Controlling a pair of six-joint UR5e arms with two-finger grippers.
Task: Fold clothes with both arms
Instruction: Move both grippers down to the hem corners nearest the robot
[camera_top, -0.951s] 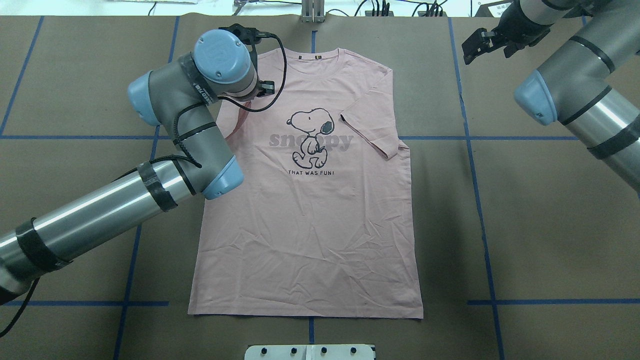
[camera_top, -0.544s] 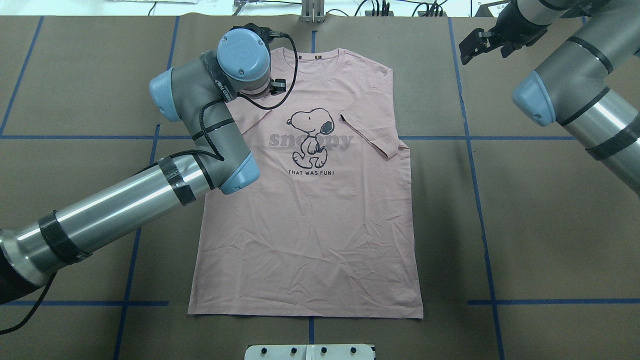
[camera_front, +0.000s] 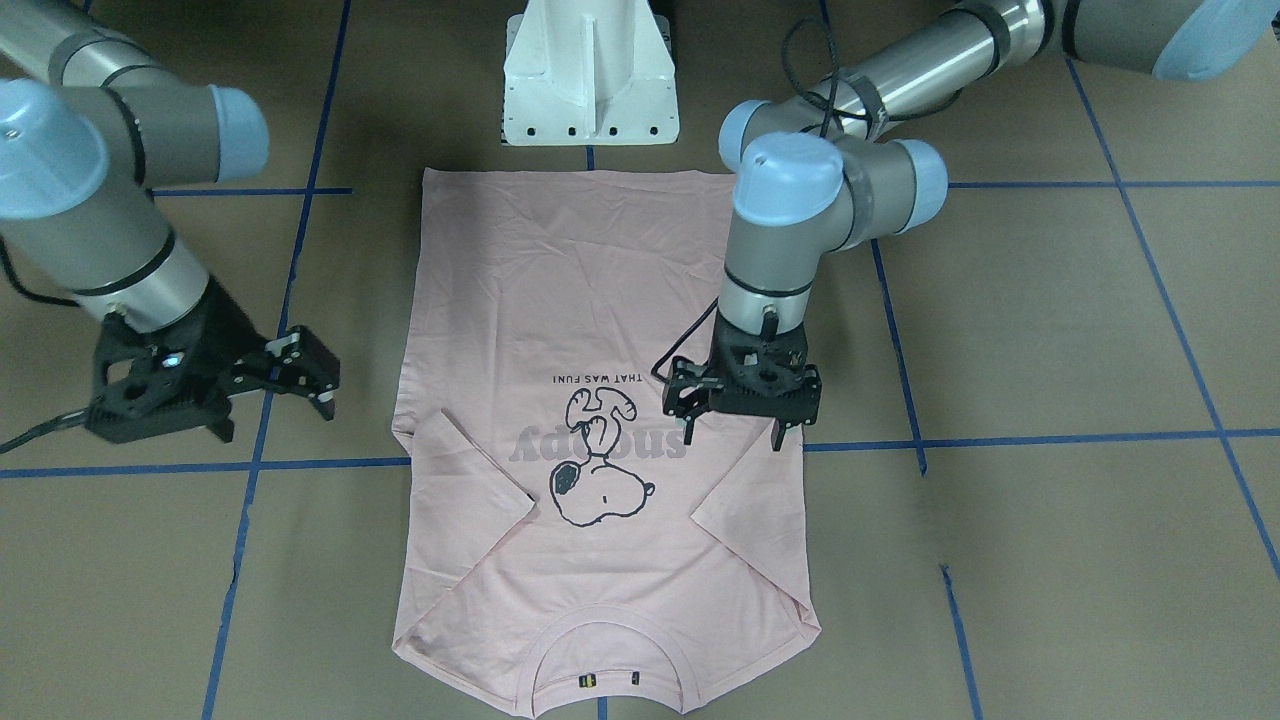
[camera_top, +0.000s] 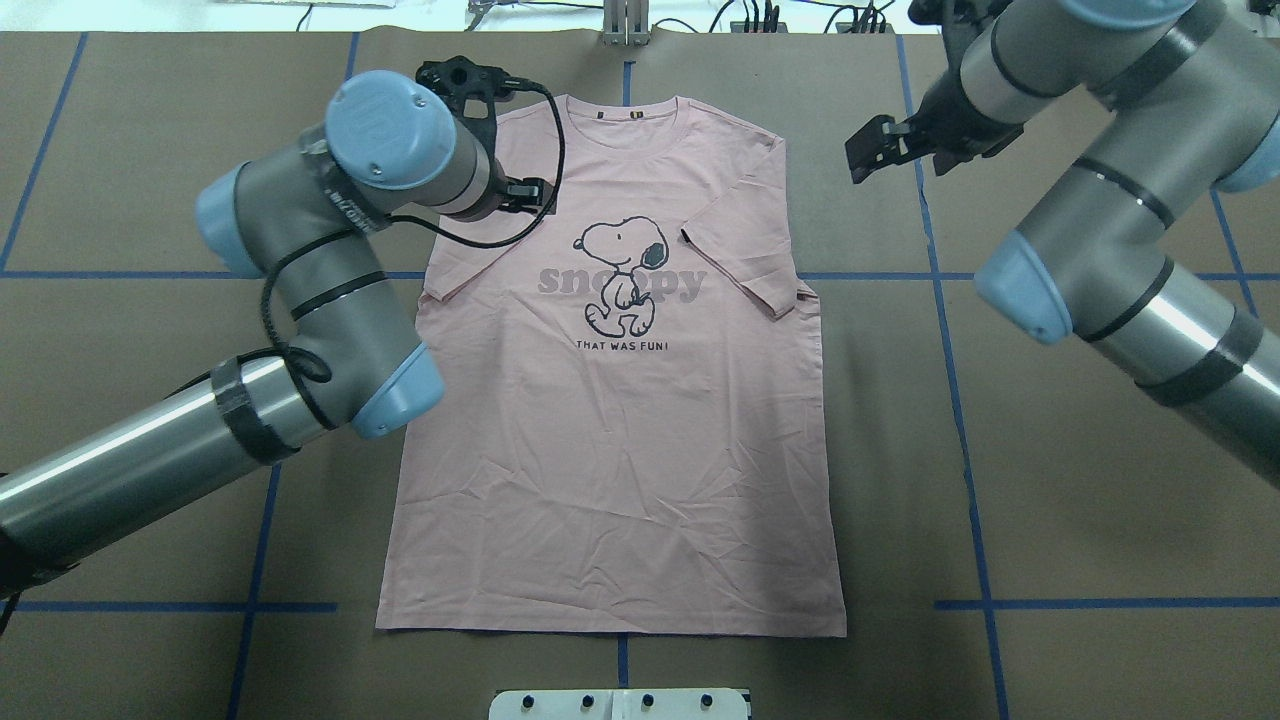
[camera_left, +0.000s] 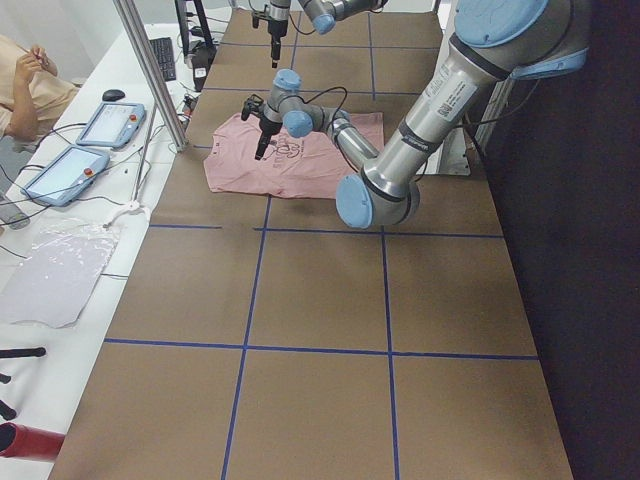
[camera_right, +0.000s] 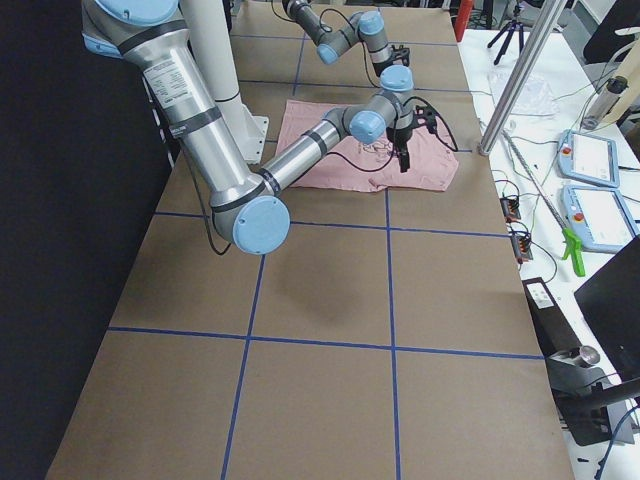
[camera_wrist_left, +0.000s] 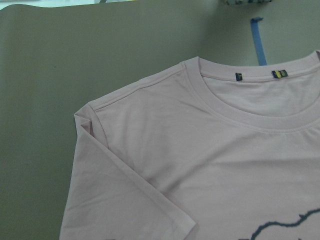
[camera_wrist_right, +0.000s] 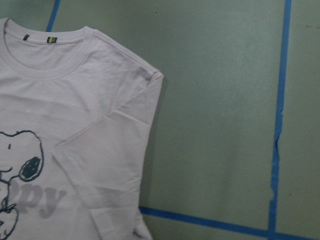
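The pale pink T-shirt (camera_top: 620, 450) lies flat, print up, neckline at the far edge, with both sleeves folded inward onto the chest. It also shows in the front view (camera_front: 560, 300). My left gripper (camera_front: 735, 438) hangs open and empty just above the shirt's chest, beside its folded sleeve (camera_front: 745, 530). In the overhead view its own wrist mostly hides it. My right gripper (camera_front: 275, 405) is open and empty over bare table beside the shirt's other sleeve (camera_top: 745, 260); it also shows in the overhead view (camera_top: 880, 150). The wrist views show the shoulders (camera_wrist_left: 100, 107) (camera_wrist_right: 150, 80).
The white pedestal base (camera_front: 590, 80) stands at the shirt's hem end. Blue tape lines (camera_top: 950, 330) cross the brown table cover. In the exterior left view, a metal post (camera_left: 150, 70) and operator tablets (camera_left: 105, 122) are beyond the table's far edge.
My left arm moved a little over the shirt, then opened its gripper and rose; the sleeve it had lifted now lies folded flat. My right gripper moved left and nearer, toward the shirt's shoulder.
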